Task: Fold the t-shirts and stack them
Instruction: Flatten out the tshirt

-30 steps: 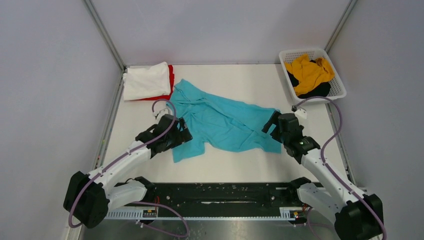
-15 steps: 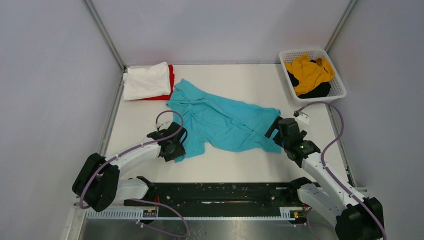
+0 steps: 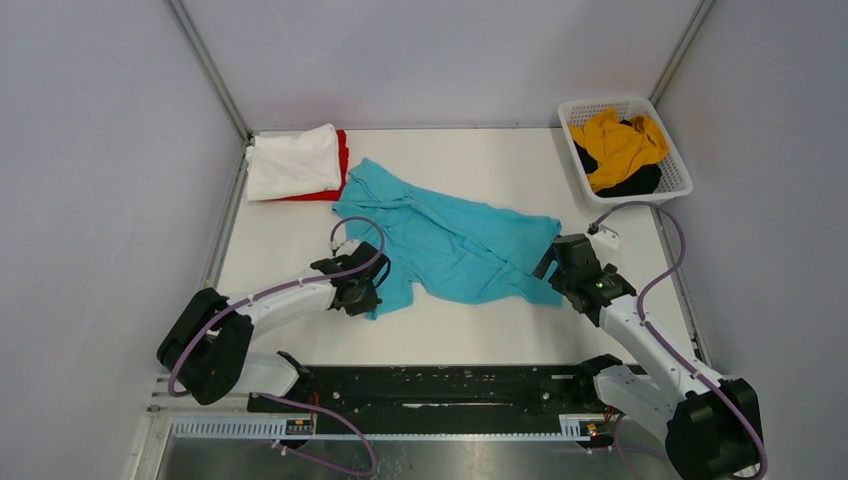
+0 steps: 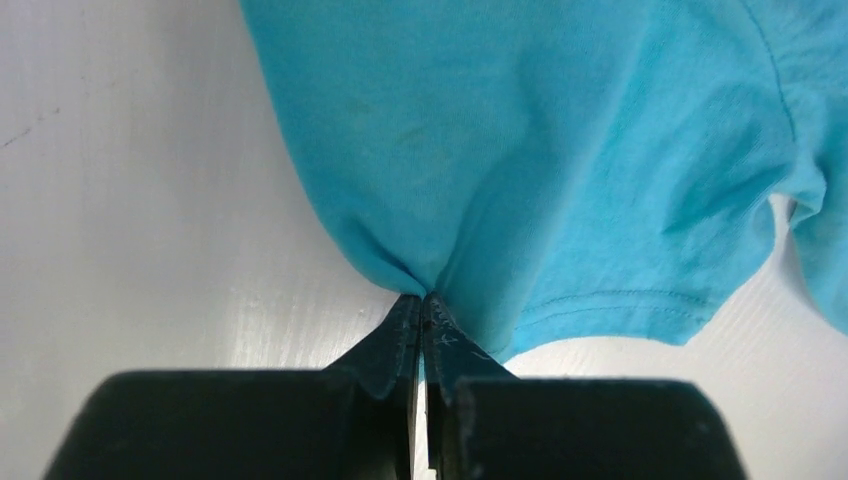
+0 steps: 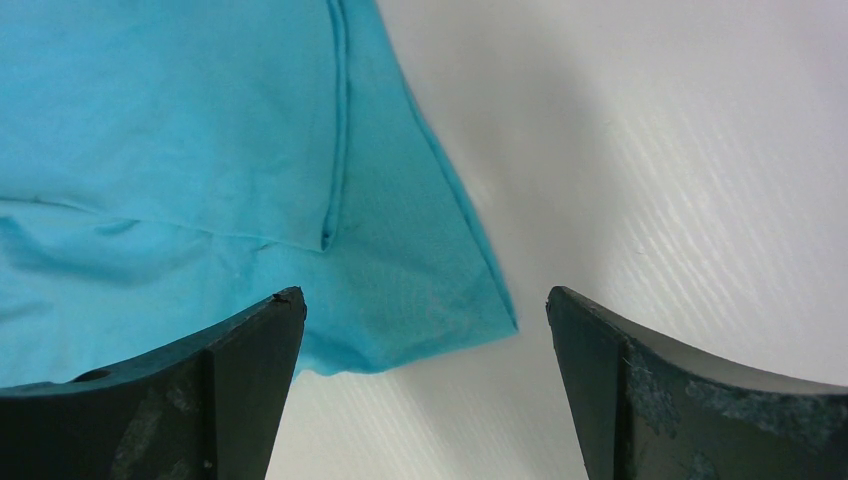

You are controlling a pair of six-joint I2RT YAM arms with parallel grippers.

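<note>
A: Where is the turquoise shirt [image 3: 450, 245] lying?
B: It is lying crumpled but spread out across the middle of the table [image 3: 470, 330], running from about 10 o'clock down toward 4 o'clock.
A: What is the left gripper [image 4: 421, 305] doing?
B: It is pinching a small pucker at the shirt's 7 o'clock edge. Its fingers are pressing together, and cloth is bunching up at the tips.
A: And the right gripper [image 5: 425, 300]?
B: It is standing wide apart, straddling the shirt's 4 o'clock corner. The corner is lying flat between the fingers. I cannot tell whether they are touching it.
A: And the other shirts?
B: A white shirt [image 3: 293, 160] is sitting folded on a red shirt [image 3: 342, 160] at the table's 10 o'clock corner. A yellow shirt [image 3: 617, 145] is lying heaped over a black shirt [image 3: 632, 182] in the basket [image 3: 605, 103] at 2 o'clock.
</note>
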